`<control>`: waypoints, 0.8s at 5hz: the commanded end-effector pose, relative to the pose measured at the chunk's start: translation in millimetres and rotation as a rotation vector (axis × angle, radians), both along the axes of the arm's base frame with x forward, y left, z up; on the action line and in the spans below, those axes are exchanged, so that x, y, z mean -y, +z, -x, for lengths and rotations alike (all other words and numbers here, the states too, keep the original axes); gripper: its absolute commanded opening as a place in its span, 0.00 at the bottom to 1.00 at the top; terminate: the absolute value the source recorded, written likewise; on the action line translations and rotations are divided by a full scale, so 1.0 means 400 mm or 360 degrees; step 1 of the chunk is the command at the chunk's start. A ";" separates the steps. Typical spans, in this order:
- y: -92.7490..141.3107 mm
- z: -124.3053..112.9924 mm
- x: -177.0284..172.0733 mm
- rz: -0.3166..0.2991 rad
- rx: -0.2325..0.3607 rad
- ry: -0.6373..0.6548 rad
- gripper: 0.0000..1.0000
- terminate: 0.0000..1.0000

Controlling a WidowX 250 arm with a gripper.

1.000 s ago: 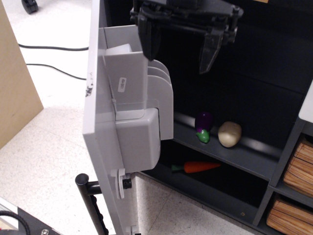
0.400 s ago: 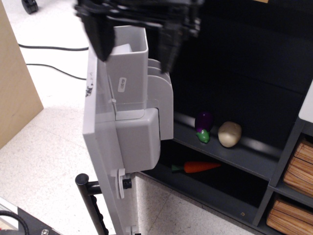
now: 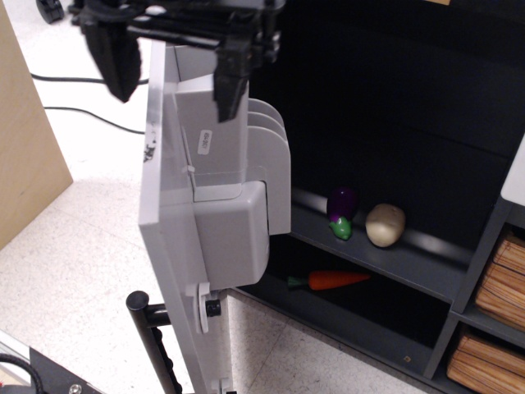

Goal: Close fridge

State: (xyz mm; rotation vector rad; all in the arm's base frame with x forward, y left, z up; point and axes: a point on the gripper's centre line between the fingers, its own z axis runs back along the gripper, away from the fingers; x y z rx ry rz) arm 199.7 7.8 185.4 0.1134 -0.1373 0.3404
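Observation:
The fridge stands open. Its silver-grey door (image 3: pixel 168 246) swings out toward me, edge-on, with grey inner bins (image 3: pixel 234 222) on its inside face. The black bar handle (image 3: pixel 152 345) shows at the bottom left. The dark cabinet (image 3: pixel 394 123) is open on the right. My black gripper (image 3: pixel 174 70) is at the top of the frame, open, with one finger (image 3: pixel 115 61) on the outer side of the door's top edge and the other finger (image 3: pixel 230 78) on the inner side, over the top bin. It holds nothing.
Inside the cabinet a purple-and-green toy eggplant (image 3: pixel 342 212) and a beige potato (image 3: pixel 385 224) lie on a shelf, an orange carrot (image 3: pixel 332 280) on the shelf below. Brown crates (image 3: pixel 496 283) sit at the right. A wooden board (image 3: pixel 25 139) and black cables (image 3: pixel 82 80) are at the left.
My gripper has moved left, from in front of the open cabinet to straddling the door's top edge. The door and the toy food have not moved.

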 end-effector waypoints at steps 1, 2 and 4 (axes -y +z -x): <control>-0.034 -0.023 0.022 0.0100 -0.0038 0.0066 1.00 0.00; -0.045 -0.055 0.067 0.0180 -0.0030 0.0077 1.00 0.00; -0.018 -0.134 0.193 0.0263 0.0001 0.0073 1.00 0.00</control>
